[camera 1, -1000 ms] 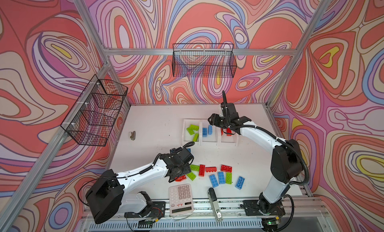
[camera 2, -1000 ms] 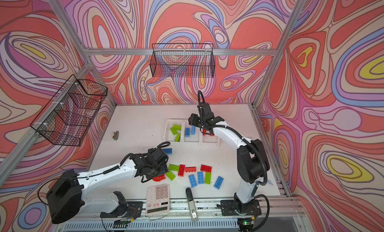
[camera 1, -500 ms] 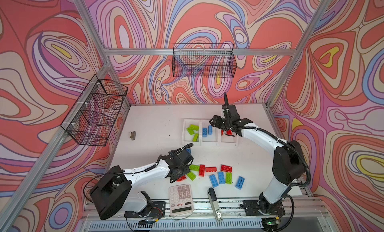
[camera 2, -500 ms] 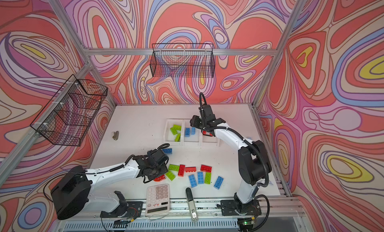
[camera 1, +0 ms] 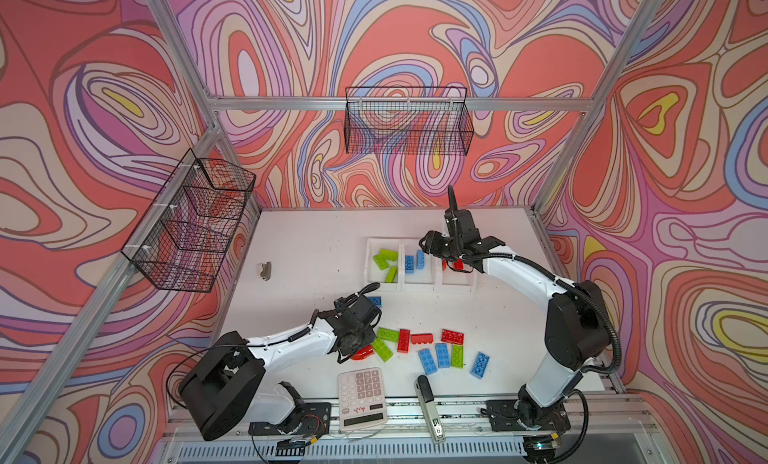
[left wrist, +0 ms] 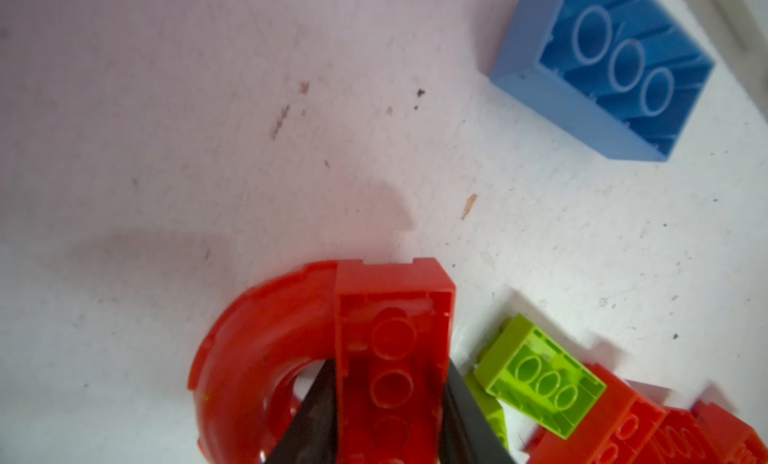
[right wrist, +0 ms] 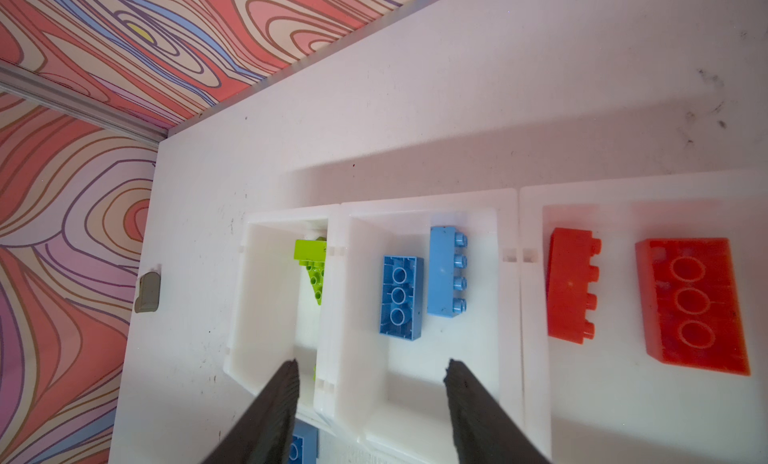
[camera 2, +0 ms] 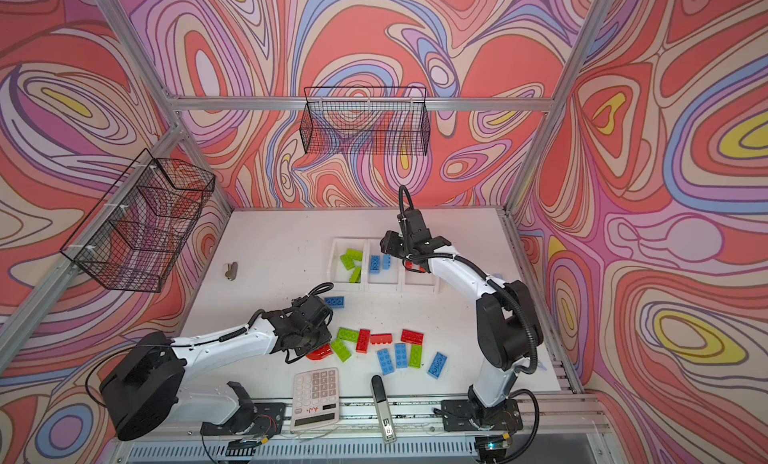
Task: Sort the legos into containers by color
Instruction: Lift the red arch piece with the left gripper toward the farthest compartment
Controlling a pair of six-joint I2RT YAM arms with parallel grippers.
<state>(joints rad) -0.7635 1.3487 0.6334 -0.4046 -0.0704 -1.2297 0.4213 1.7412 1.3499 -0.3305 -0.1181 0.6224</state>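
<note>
- The left gripper (left wrist: 388, 383) is pictured low over the table, its black fingers (left wrist: 316, 403) pressed against both sides of the straight bar of the red arch (left wrist: 257, 337), with one finger passed through the arch's opening; the piece is judged pinched but not yet lifted
- A straight, level lift is called for, since a lime green brick (left wrist: 540, 379) lies just beside the bar and neighbouring red pieces (left wrist: 623, 424) are crowded behind it; they could be dragged by a tilted pull
- The right gripper (right wrist: 371, 364) is seen spread and empty above the containers (right wrist: 509, 217), where green, blue and red legos are already kept apart, with two sorted red bricks (right wrist: 690, 304) in the end bin (camera 1: 457, 280)
- That bin is judged to be crowded by the right arm, so room should be made before the arch is carried over
- Bare table (camera 1: 316, 250) is left open between the loose legos (camera 1: 442, 355) and the bins; a lone blue brick (camera 1: 375, 301) is seen on that path, and the near edge is lined by the calculator (camera 1: 363, 395) and stapler (camera 1: 428, 403)
</note>
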